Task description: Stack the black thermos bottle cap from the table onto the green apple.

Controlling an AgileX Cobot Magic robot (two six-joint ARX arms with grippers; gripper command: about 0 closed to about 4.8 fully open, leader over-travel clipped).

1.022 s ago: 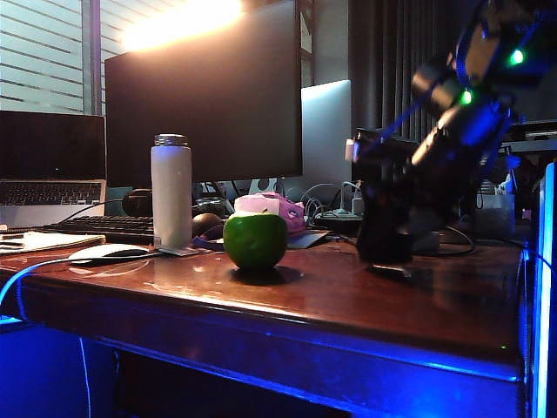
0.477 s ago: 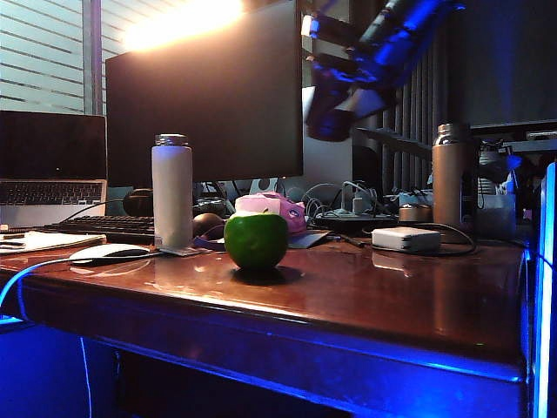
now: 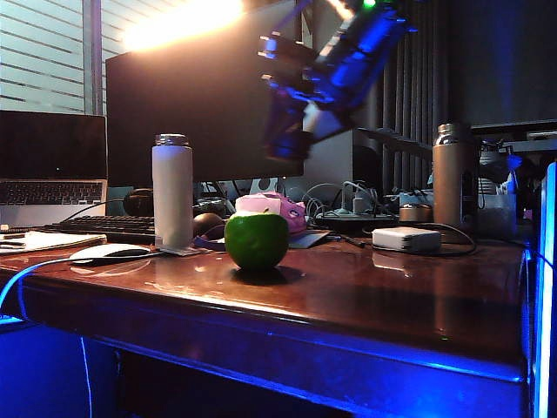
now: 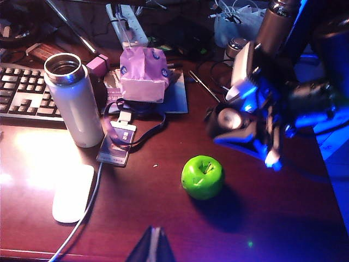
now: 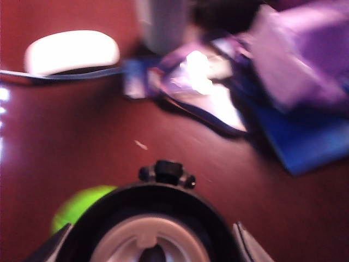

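Observation:
The green apple (image 3: 256,239) (image 4: 202,176) (image 5: 79,207) sits on the reddish-brown table (image 3: 392,296). My right gripper (image 3: 285,135) (image 4: 235,121) (image 5: 151,246) hangs in the air above the apple and a little to its right. It is shut on the black thermos bottle cap (image 5: 150,218) (image 4: 229,117), whose pale inside faces the wrist camera. The exterior view is blurred there, so the cap cannot be told from the jaws. My left gripper (image 4: 154,246) is shut and empty, high above the table's front, short of the apple.
A white bottle (image 3: 171,190) (image 4: 73,101) and a white mouse (image 3: 109,252) (image 4: 72,192) stand left of the apple. A pink object (image 3: 271,209) (image 4: 143,73) lies behind it. At the right are a steel bottle (image 3: 451,174) and a white flat box (image 3: 406,239).
My right arm has risen from the table at the right and swung left with the cap, to above the apple. The steel bottle and white box have come into sight.

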